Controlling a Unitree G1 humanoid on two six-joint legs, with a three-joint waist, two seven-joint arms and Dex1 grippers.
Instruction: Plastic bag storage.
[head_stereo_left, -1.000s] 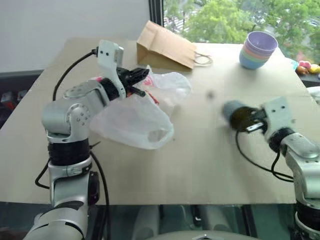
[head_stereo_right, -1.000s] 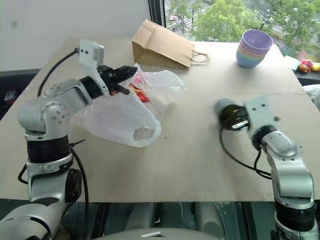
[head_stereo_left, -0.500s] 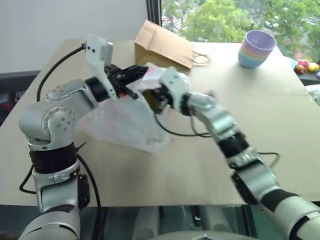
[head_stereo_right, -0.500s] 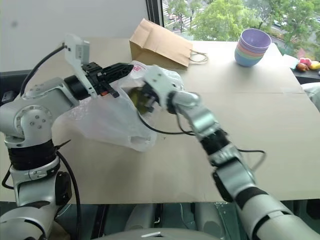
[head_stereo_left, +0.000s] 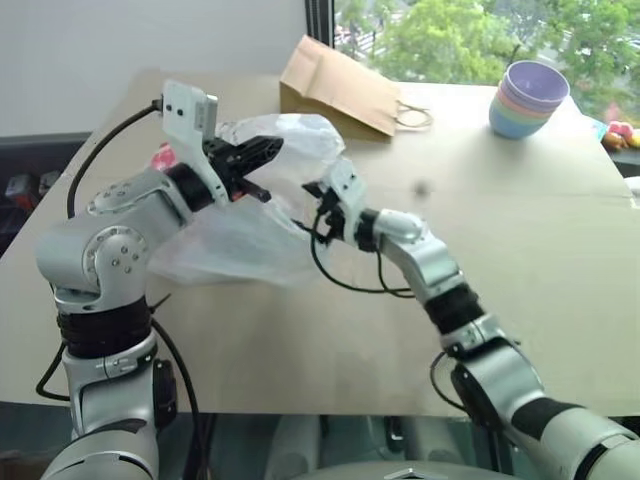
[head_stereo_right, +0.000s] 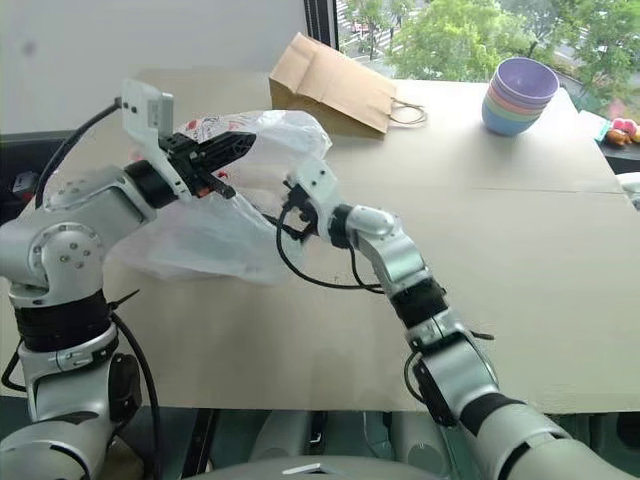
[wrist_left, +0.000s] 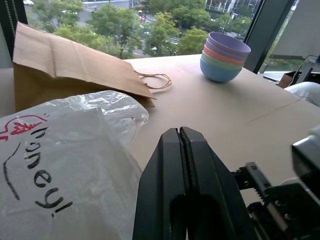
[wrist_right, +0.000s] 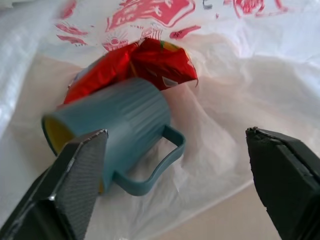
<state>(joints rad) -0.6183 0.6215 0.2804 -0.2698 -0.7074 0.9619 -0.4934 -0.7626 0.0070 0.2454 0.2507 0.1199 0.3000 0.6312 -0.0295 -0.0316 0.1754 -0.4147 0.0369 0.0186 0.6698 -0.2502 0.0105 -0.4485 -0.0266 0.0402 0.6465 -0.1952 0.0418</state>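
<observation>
The left gripper (head_stereo_left: 262, 152), clenched on a fold of the plastic bag (head_stereo_right: 215, 235), holds its mouth raised off the table (head_stereo_left: 520, 220). The right gripper (wrist_right: 175, 170) is spread wide, the teal mug (wrist_right: 120, 132) lying just beyond its fingertips (beside a red packet (wrist_right: 132, 62)). Risk: a withdrawing finger snags the film, dragging the mug out.

Brown paper bag (head_stereo_left: 338, 84) and stacked bowls (head_stereo_left: 528, 99) at the table's (head_stereo_left: 520, 260) far edge
</observation>
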